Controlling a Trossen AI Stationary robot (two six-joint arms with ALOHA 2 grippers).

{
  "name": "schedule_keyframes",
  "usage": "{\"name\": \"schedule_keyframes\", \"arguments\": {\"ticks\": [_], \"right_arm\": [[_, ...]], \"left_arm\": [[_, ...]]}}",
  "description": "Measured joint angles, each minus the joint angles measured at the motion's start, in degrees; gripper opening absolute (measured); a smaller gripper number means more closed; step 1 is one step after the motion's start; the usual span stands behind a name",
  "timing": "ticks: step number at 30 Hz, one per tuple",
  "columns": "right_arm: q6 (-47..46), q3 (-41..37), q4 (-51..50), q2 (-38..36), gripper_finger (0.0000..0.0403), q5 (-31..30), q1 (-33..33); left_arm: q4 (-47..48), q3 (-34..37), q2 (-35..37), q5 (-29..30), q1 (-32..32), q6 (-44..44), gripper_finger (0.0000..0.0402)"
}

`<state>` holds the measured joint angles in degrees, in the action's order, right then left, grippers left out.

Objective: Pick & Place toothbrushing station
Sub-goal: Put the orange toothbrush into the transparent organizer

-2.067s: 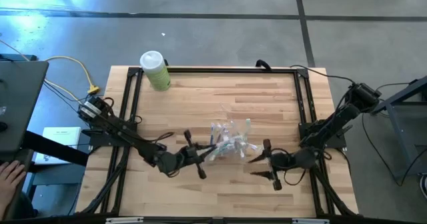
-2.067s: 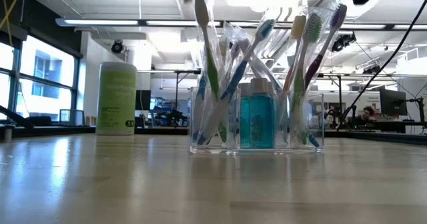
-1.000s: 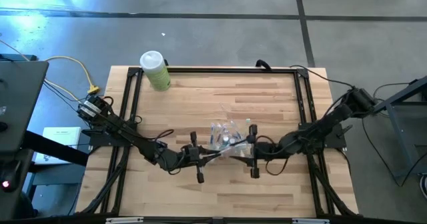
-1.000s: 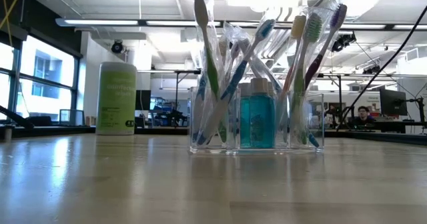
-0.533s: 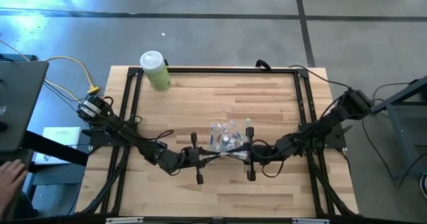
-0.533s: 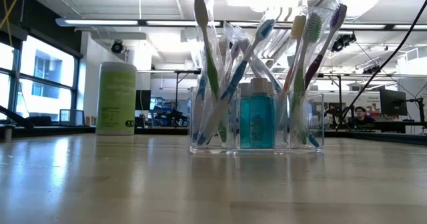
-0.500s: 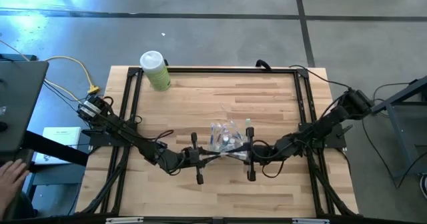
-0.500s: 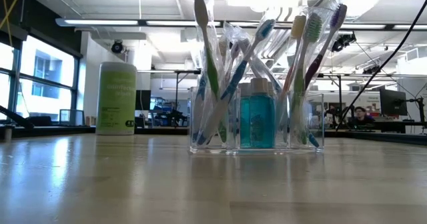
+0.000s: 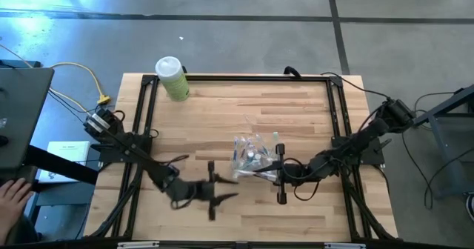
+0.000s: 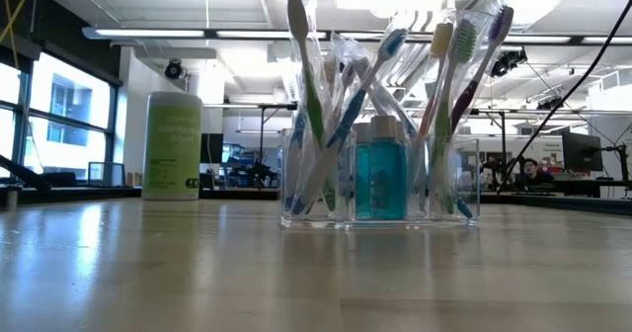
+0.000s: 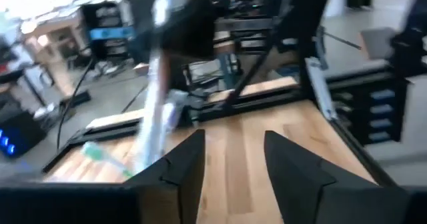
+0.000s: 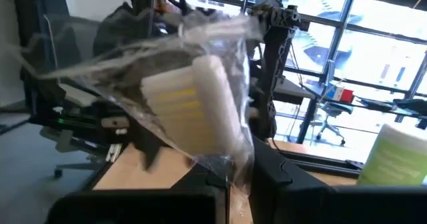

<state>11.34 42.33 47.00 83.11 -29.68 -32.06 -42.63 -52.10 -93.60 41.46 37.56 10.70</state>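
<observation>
A clear holder (image 9: 250, 153) (image 10: 380, 179) at mid-table holds several toothbrushes and a blue bottle (image 10: 380, 182). My right gripper (image 9: 261, 172) (image 12: 237, 184) hovers at the holder's near side, shut on a toothbrush in a clear wrapper (image 12: 200, 97) (image 9: 241, 176). My left gripper (image 9: 228, 190) (image 11: 233, 167) stands open to the near left of it, nothing between its fingers. In the left wrist view the wrapped toothbrush (image 11: 157, 84) shows blurred, ahead of the fingers. My right gripper pinches the wrapped toothbrush between its two fingers, on the wrapper just behind the white and yellow head (image 12: 230, 164). The fingers come level from the table's right side. The brush sticks out ahead of them, tilted, lifted clear of the table.
A green canister with a white lid (image 9: 172, 77) (image 10: 173, 144) stands at the table's far left corner. A black frame (image 9: 237, 77) runs along the table's edges. Bare wood (image 9: 222, 108) lies between holder and canister.
My right gripper has shut on the wrapped toothbrush that my left gripper held up beside the holder. My left gripper has then opened, let go and swung back toward the table's near left. The brush stays in the air with my right gripper.
</observation>
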Motion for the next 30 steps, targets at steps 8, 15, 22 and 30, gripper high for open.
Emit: {"name": "schedule_keyframes", "arguments": {"ticks": [8, 15, 22, 30], "right_arm": [[3.99, 0.02, -3.85, -1.86, 0.0015, -5.93, -4.02], [-2.24, 0.02, -20.81, -10.53, 0.0015, -11.50, -5.08], [-19.30, 0.00, -44.09, -20.82, 0.0015, -7.08, -1.25], [-17.89, 0.77, -47.94, -22.13, 0.0015, -2.82, 2.33]], "left_arm": [[-1.18, 0.02, 0.00, 6.08, 7.97, 4.55, 0.0158], [-1.68, 0.02, 0.00, 17.89, 11.62, 1.13, 0.0159], [-1.53, 0.02, 0.00, 18.70, 11.89, -6.22, 0.0159], [-1.04, 0.02, 0.00, 18.73, 12.50, -11.78, 0.0159]]}}
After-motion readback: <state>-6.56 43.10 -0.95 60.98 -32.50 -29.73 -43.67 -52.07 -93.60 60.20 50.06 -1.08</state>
